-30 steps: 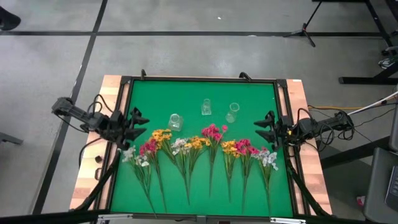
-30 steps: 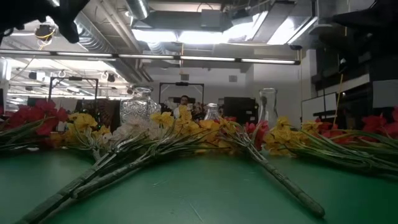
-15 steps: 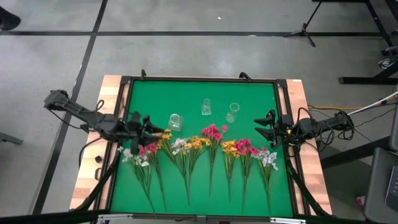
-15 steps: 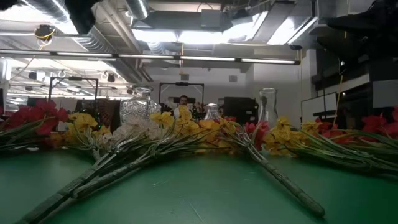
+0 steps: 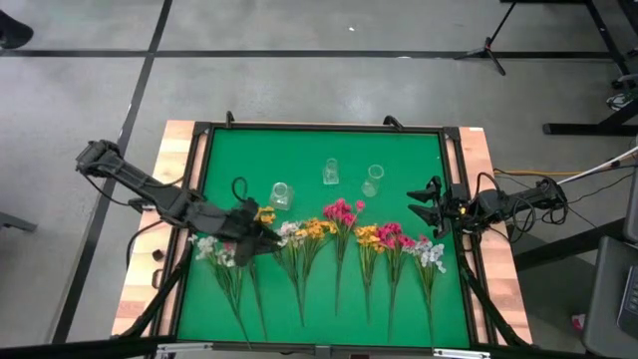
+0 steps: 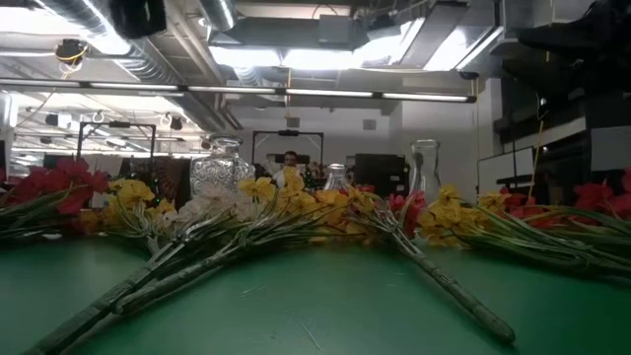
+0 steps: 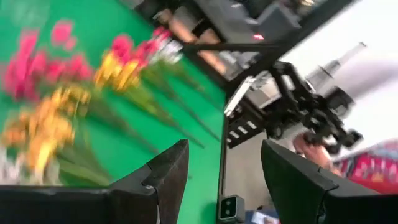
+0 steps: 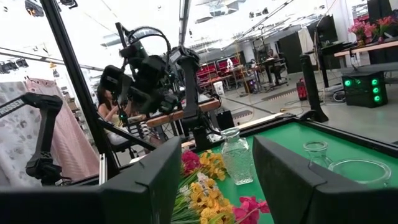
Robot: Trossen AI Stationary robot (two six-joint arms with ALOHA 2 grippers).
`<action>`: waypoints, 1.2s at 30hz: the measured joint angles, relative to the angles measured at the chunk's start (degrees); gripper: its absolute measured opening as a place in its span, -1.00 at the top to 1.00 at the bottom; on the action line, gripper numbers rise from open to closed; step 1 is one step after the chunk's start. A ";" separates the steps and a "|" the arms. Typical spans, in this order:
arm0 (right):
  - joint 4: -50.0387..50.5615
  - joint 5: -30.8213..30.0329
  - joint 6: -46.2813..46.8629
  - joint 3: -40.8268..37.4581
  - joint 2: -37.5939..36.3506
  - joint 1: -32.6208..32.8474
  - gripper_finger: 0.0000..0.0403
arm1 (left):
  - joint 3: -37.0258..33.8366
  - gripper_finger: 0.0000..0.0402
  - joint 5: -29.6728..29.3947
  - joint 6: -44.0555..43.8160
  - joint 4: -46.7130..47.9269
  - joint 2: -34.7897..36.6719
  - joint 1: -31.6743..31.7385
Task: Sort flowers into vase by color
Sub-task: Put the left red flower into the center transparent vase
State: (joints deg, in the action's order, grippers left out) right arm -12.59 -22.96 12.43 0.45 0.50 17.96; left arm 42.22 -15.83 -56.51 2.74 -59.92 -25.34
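The left tool (image 5: 261,231) hangs over the green worktop (image 5: 319,160), its fingers (image 7: 168,177) spread apart with nothing between them. Directly beneath and just ahead of it lie the flowers (image 5: 319,234), a row of sprigs laid flat with blossoms toward the far side of the worktop and stems toward the near edge. The pink and yellow heads at the row's left end sit right under the tool; white ones lie just behind it, toward the worktop's left edge.

Beyond the left tool, on the far side of the blossoms, stand three clear glass vases (image 5: 329,172), all upright and holding no stems; the nearest one (image 5: 281,194) is just past its tip.

The right tool (image 5: 417,207) waits at the right edge of the worktop, fingers (image 8: 149,180) likewise parted and holding nothing, with the pink, yellow and white sprigs at the row's right end close beside it.

No writing or label can be read anywhere.
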 joint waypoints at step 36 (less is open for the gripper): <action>8.28 0.07 1.00 0.02 0.01 0.02 0.01 | 5.45 0.02 3.00 -54.75 17.80 -12.77 -11.26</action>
State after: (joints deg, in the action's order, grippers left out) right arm -4.31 -22.90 13.43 0.47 0.51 17.98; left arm 47.67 -12.83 -111.27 20.55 -72.69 -36.60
